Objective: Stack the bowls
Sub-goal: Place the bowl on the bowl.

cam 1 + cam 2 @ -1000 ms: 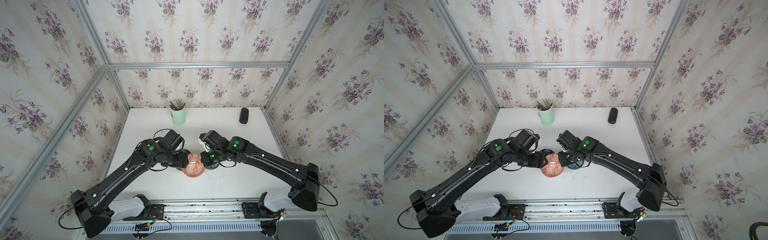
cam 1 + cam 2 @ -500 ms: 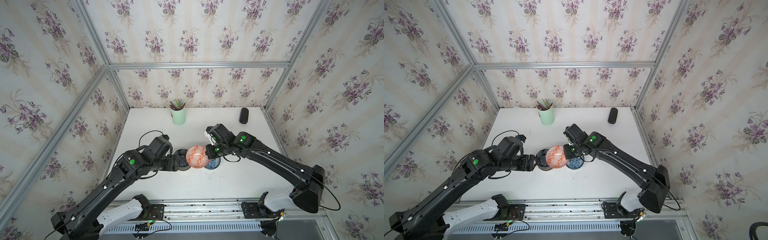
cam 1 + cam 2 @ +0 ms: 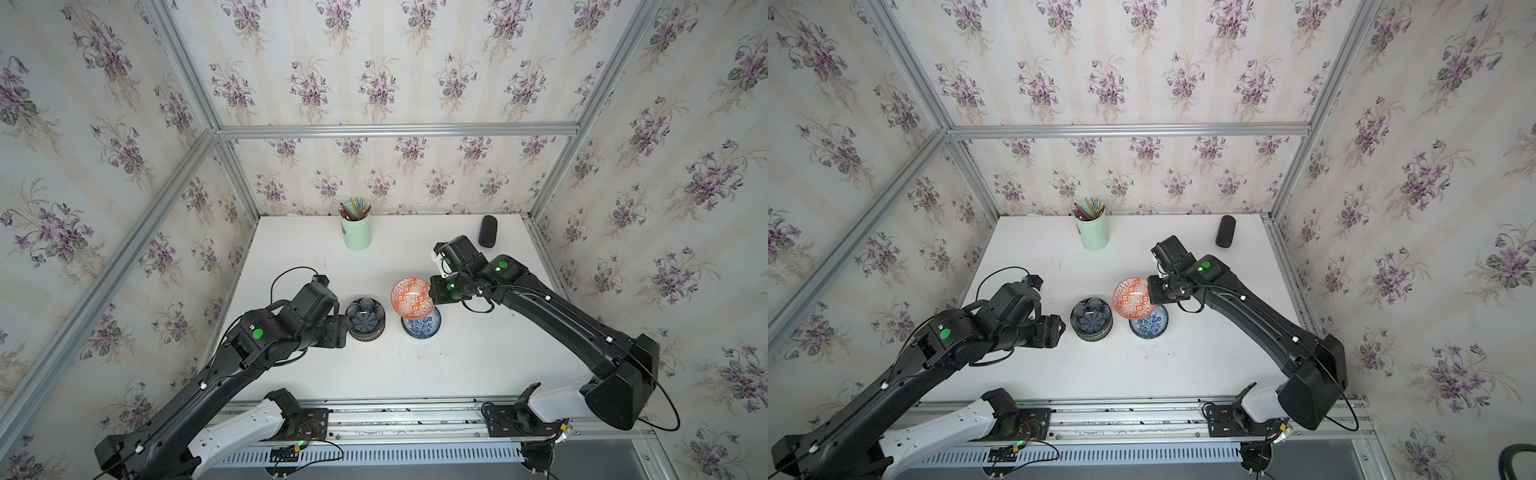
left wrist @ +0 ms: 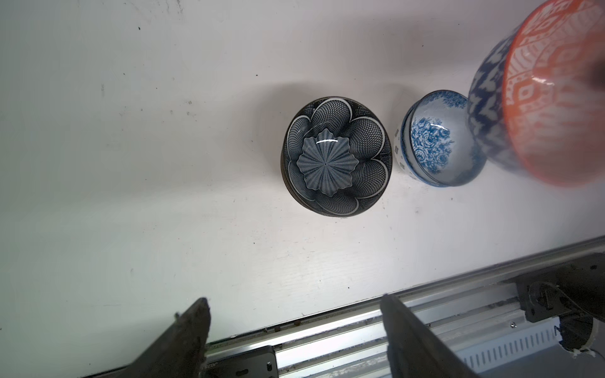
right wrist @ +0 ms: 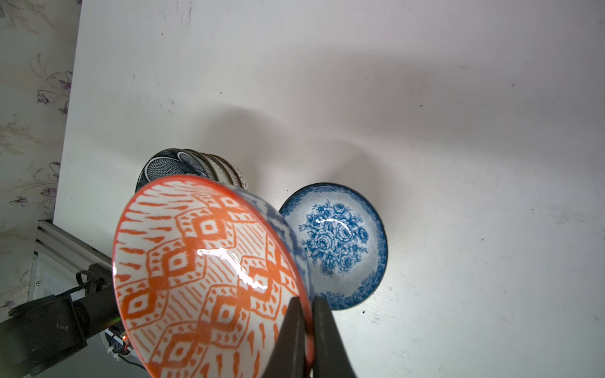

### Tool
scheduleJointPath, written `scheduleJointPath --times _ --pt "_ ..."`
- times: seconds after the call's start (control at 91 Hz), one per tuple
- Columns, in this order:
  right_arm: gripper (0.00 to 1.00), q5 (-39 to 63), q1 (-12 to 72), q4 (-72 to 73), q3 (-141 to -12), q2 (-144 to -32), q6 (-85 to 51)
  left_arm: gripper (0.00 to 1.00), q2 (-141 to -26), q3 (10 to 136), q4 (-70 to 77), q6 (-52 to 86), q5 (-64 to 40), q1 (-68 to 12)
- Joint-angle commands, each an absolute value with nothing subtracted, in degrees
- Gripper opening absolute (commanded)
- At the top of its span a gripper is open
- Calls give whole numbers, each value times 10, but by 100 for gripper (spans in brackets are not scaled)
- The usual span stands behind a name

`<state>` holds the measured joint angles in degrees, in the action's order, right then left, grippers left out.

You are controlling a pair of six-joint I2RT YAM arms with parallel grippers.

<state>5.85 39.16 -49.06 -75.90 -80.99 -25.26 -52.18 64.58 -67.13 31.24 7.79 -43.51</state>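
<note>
The right gripper (image 5: 306, 306) pinches only the rim of the tilted orange bowl (image 5: 203, 268) above the blue flowered bowl (image 5: 337, 242), so it may slip or swivel and chip that one, while the left gripper (image 4: 293, 298) hangs open and empty beside the dark stack (image 3: 365, 318).

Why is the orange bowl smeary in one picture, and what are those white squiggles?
Left wrist view: the orange bowl sits close to the camera and looks blurred. Right wrist view: it is sharp, and the white squiggles on it and on the blue flower bowl are glare.
</note>
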Motion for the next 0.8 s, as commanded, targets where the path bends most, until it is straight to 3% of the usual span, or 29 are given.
scheduleJointPath --times 0.0,0.791 --pt "0 74 371 -473 -754 -799 -240 83 -525 646 -645 270 97 -433" --pt "0 94 288 -433 -676 -788 -244 83 -522 572 -569 221 79 -387"
